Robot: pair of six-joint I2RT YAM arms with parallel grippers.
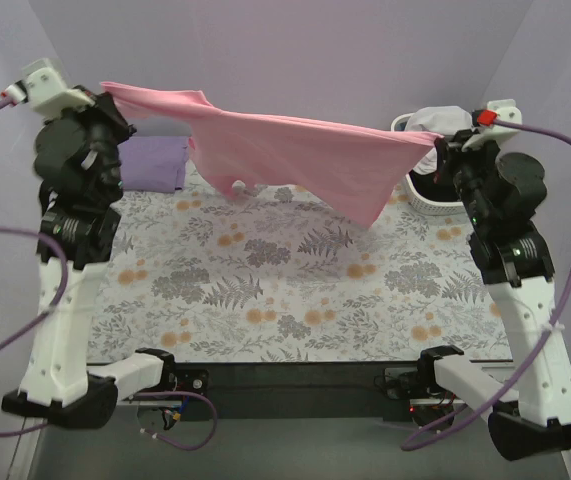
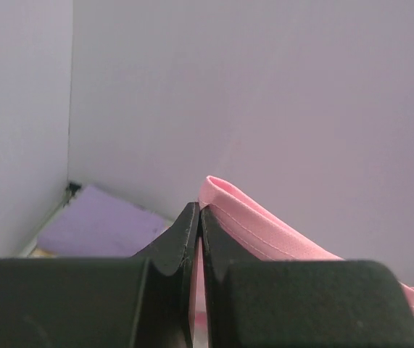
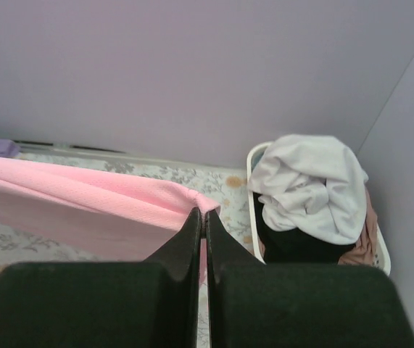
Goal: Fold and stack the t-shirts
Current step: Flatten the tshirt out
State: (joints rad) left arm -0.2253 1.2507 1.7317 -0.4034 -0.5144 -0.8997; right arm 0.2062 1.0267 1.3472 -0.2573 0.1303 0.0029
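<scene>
The left gripper [image 1: 106,97] and the right gripper [image 1: 433,146] each pinched tight on one end of the pink t-shirt [image 1: 295,150], holding it stretched high above the table [image 1: 265,290]. A folded purple t-shirt [image 1: 150,162] lay far left. A white t-shirt [image 1: 443,120] sat in the basket [image 1: 427,205] far right.

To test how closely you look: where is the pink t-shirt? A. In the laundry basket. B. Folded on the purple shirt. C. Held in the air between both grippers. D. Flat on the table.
C: the pink t-shirt hangs stretched above the table, one end pinched in the left gripper, the other in the right gripper.
</scene>
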